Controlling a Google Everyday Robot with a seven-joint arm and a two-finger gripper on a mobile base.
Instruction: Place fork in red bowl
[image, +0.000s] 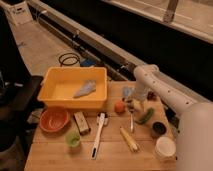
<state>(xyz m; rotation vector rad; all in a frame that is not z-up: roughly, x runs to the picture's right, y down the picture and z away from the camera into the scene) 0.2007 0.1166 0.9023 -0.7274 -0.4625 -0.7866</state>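
Near the fork (131, 120), whose far end is hard to make out, the jaws hang open.

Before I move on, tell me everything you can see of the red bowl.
The red bowl is round, shallow, orange-red, plastic-looking, upright and seemingly empty. It sits on the wooden table's left side, just in front of the yellow tub; contact unclear. The gripper hovers open across the table, above the fork.
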